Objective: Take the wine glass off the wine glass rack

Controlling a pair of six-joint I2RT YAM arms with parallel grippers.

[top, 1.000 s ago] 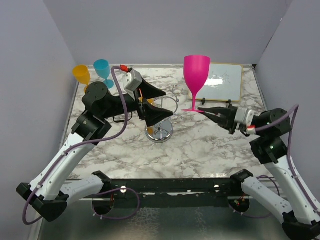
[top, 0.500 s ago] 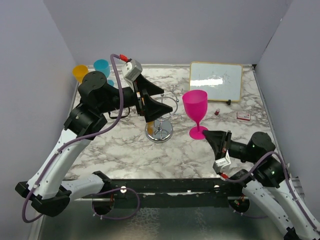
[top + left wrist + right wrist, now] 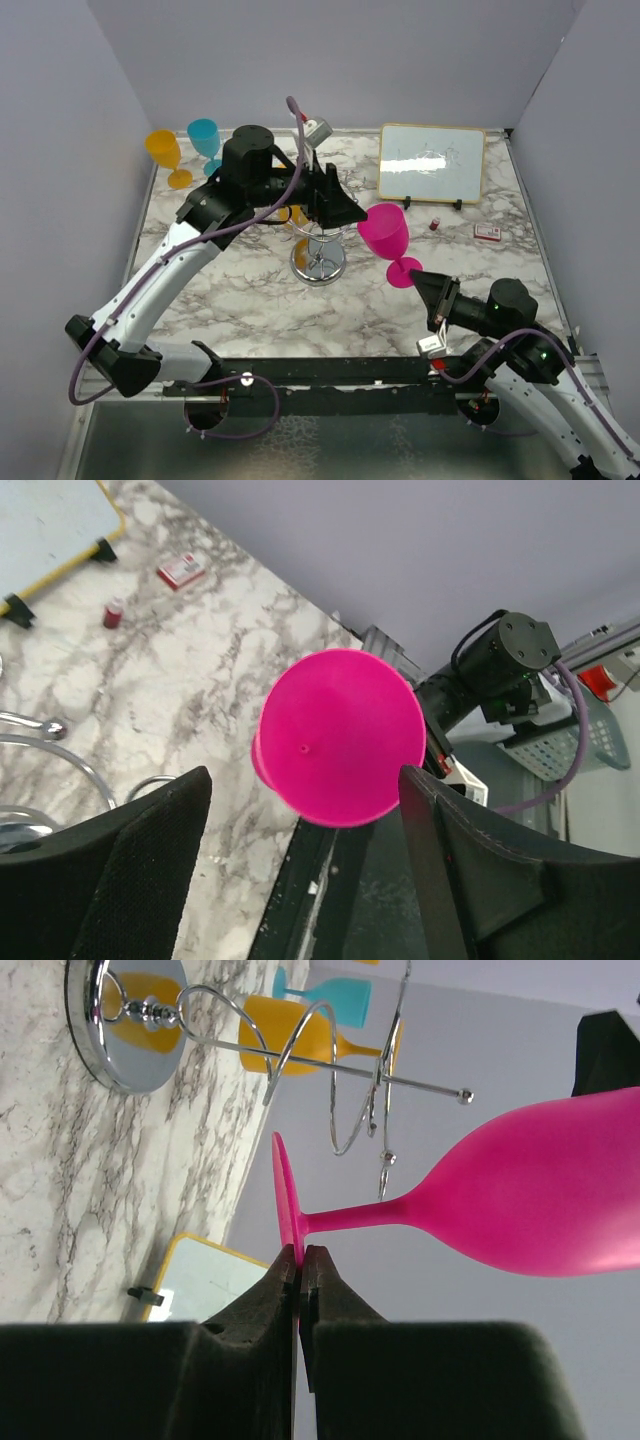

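The pink wine glass [image 3: 385, 232] is tilted in the air to the right of the chrome wine glass rack [image 3: 319, 262]. My right gripper [image 3: 413, 279] is shut on the rim of its foot; the right wrist view shows the pinch [image 3: 298, 1256] and the bowl [image 3: 540, 1200]. My left gripper [image 3: 347, 207] is open beside the bowl. In the left wrist view [image 3: 305, 870] the bowl [image 3: 343, 737] sits just ahead of the gap between the fingers, apart from both. An orange glass [image 3: 294, 214] hangs on the rack, also in the right wrist view [image 3: 300, 1035].
An orange glass [image 3: 165, 151] and a blue glass [image 3: 204, 136] stand at the back left. A small whiteboard [image 3: 431, 162] stands at the back right, with a small red bottle [image 3: 434, 224] and a red card [image 3: 488, 231] in front of it.
The right arm has lowered the pink glass from high up, pulled it nearer and tilted it to the left. The left arm has swung right, its open gripper now at the pink bowl.
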